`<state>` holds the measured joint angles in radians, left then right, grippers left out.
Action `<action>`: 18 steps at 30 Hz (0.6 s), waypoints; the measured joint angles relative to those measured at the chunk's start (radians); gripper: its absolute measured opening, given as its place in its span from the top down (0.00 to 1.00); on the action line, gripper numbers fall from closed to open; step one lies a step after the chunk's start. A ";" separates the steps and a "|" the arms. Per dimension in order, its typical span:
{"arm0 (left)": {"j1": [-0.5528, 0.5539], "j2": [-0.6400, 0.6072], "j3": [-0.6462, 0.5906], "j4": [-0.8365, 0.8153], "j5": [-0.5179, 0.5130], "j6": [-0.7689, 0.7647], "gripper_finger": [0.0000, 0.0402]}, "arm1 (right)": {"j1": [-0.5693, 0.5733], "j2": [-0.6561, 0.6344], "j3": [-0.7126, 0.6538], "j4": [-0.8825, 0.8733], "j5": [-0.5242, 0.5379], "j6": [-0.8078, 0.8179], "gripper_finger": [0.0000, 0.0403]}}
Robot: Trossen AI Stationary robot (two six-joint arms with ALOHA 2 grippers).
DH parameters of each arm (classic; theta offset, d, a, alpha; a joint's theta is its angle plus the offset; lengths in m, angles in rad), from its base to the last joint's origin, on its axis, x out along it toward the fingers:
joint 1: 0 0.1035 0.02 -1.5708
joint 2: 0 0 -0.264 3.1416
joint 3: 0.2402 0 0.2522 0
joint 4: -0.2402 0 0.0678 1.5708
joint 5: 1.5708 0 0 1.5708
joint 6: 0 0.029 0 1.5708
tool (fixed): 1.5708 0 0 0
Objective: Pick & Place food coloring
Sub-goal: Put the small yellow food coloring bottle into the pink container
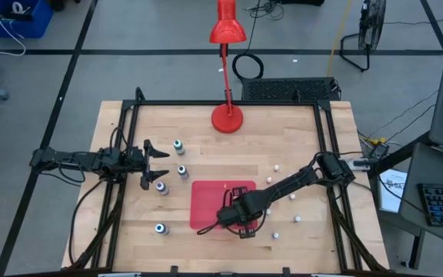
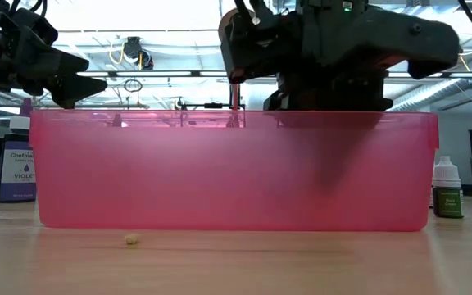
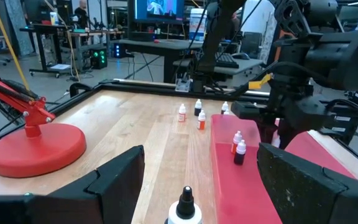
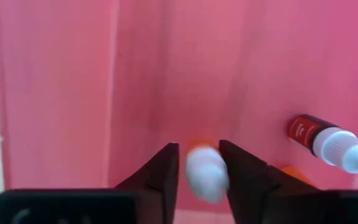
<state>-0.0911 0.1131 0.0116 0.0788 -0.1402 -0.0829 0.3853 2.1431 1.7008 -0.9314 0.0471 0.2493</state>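
Note:
The food coloring bottles are scattered. Black-capped ones (image 1: 178, 145) (image 1: 182, 171) (image 1: 161, 187) (image 1: 160, 228) stand on the table's left half, and white-capped ones (image 1: 292, 197) on its right half. One dark-red bottle (image 4: 328, 140) stands upright in the red tray (image 1: 206, 192). My right gripper (image 4: 197, 148) reaches down into the tray, shut on a white-capped bottle (image 4: 207, 177). My left gripper (image 1: 156, 158) hovers open among the black-capped bottles, with one bottle (image 3: 185, 208) just ahead of its fingers. My right gripper pinches a small bottle between its two fingers at the white cap (image 4: 205, 168); an orange part (image 4: 201, 144) shows just beyond the fingertips. The fingers come from above, pointing down into the tray. I cannot tell whether the bottle touches the tray floor.
A red desk lamp's base (image 1: 228, 118) stands at the table's far edge. The tray's tall pink wall (image 2: 236, 172) fills the low view; a violet bottle (image 2: 15, 164) and a green one (image 2: 447, 190) stand beside it. A black frame (image 1: 229, 103) edges the table.

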 joint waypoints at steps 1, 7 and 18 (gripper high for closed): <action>0.000 0.000 0.000 0.000 0.000 0.000 0.24 | 0.000 0.000 0.000 0.000 0.000 0.000 0.69; 0.000 0.000 0.000 0.000 0.000 0.000 0.24 | 0.001 0.000 0.000 0.005 0.000 0.000 0.62; 0.000 0.000 0.000 0.000 0.000 0.000 0.24 | 0.000 -0.117 0.002 -0.011 0.008 0.026 0.63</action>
<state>-0.0913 0.1128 0.0116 0.0792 -0.1402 -0.0826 0.3851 2.0256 1.7027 -0.9423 0.0550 0.2752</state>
